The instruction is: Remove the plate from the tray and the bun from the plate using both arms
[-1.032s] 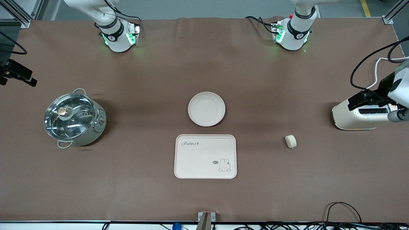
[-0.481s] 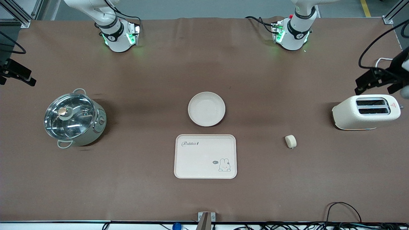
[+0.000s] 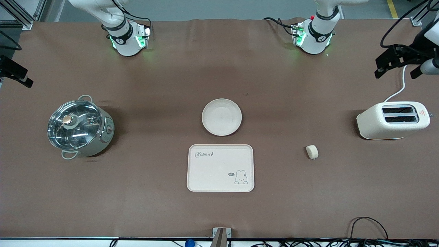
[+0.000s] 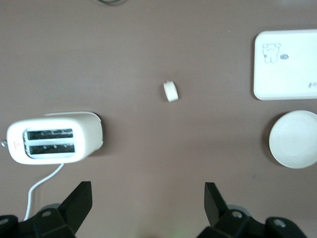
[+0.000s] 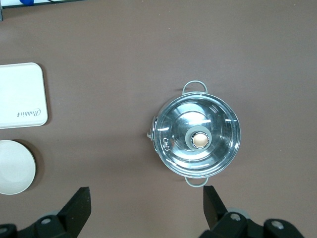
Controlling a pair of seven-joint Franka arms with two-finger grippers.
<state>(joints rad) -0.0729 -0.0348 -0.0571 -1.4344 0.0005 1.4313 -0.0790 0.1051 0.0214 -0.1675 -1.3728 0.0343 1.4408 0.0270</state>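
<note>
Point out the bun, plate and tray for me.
bun [image 3: 312,151], front view, middle of the roll.
plate [image 3: 221,117], front view, centre of the dish.
tray [image 3: 216,171], front view, bare middle of its surface.

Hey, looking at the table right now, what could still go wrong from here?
The bun lies loose on the bare table and might roll if bumped. The left gripper, open, hangs over the toaster cord, which could snag. The plate sits close beside the tray, so nudging one could shift the other.

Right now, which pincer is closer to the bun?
Left. The left pincer is up over the table's left-arm end above the toaster, beside the bun. The right pincer is over the other end, past the pot.
</note>
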